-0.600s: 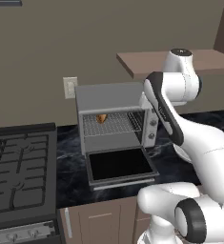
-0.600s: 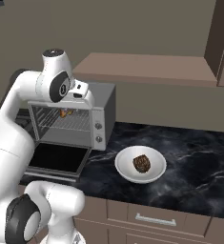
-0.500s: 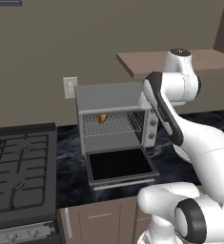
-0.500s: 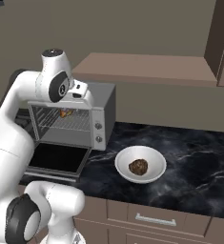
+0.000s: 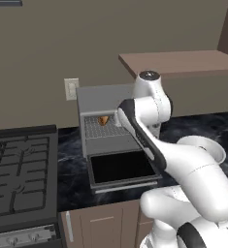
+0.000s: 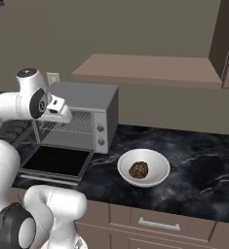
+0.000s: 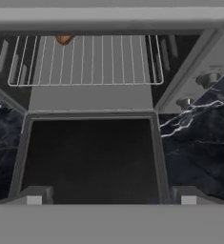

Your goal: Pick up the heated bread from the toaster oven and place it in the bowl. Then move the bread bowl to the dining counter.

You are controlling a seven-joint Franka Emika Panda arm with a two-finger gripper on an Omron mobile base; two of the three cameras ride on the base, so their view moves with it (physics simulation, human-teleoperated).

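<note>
Partly cropped, heated bread sits on oven rack.

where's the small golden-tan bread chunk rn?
The small golden-tan bread chunk sits on the wire rack inside the boxy grey toaster oven, at the back left in the left base view.

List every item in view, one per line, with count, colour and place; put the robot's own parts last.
Boxy grey metal toaster oven: one, grey, on the black counter, dark-glass door dropped open.
Small golden-tan bread chunk: one, orange-brown, on the oven's wire rack, at the back.
Shallow round white bowl: one, white, on the counter right of the oven.
Dark brown lump: one, inside the bowl.
Black marble-look counter: one, white-veined.
Black stove: one, left of the oven.
Brown wooden shelf: one, above the counter.
Wall outlet: one, pale, behind the oven.
Gripper: one, open, before the oven door.
</note>
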